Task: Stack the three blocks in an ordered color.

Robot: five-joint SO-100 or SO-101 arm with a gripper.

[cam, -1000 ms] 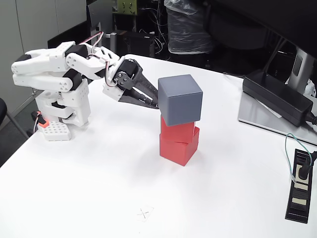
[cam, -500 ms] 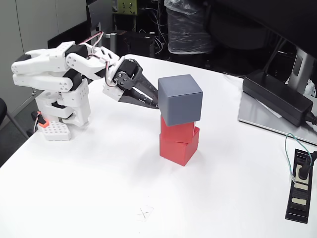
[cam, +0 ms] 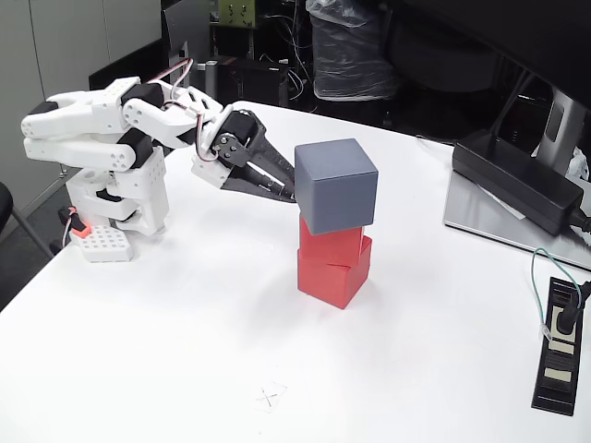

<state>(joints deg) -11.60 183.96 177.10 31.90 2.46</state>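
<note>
Standing at the left of the white surface point(cam: 185, 351) is the folded white arm point(cam: 102, 129), its base next to a small white perforated block with an orange piece point(cam: 97, 242). Reaching rightward from it, the gripper point(cam: 288, 187) points its dark fingers point(cam: 268, 171) at the left face of the grey block point(cam: 337, 185); the tips sit right at that face, slightly parted, though whether they touch it I cannot tell. The grey block tops a stack near the middle of the surface: beneath it is a red block point(cam: 331, 242), and under that a second red block point(cam: 332, 274) turned a little askew and resting on the surface. A small pencilled cross point(cam: 269, 398) marks the surface in front of the stack. Farther right lies a black power brick point(cam: 522, 180) on a grey tray, and at the far right edge a black power strip point(cam: 560, 343) with a cable plugged in
</note>
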